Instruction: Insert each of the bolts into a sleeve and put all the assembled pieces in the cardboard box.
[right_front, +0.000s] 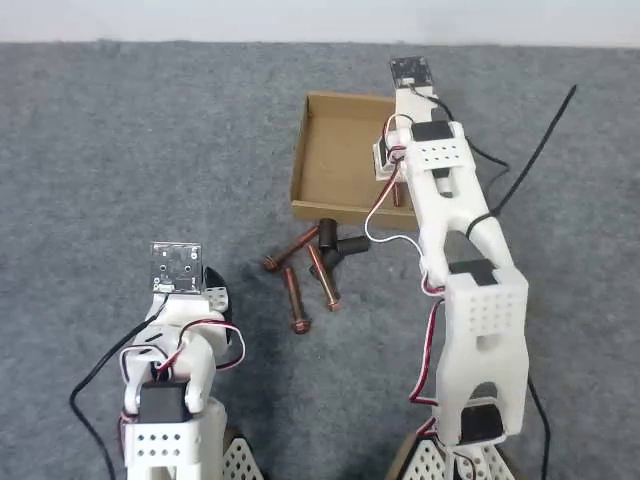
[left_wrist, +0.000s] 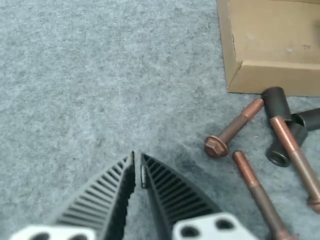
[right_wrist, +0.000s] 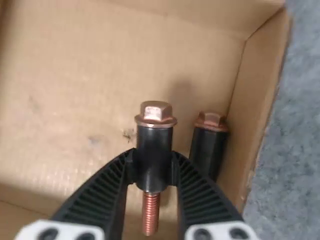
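Right wrist view: right jaws grip sleeved bolt (right_wrist: 152, 145), box (right_wrist: 75, 75) cropped; left jaws closed

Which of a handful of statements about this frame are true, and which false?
1. The right arm's jaws grip an assembled piece over the cardboard box. True.
2. The box holds nothing else. False: a second assembled piece sits beside the held one, by the box wall.
3. The left arm's jaws hold a bolt. False: they are shut on nothing, over the carpet.
4. Three loose bolts lie on the carpet outside the box. True.
5. Every sleeve is in the box. False: black sleeves lie among the loose bolts.
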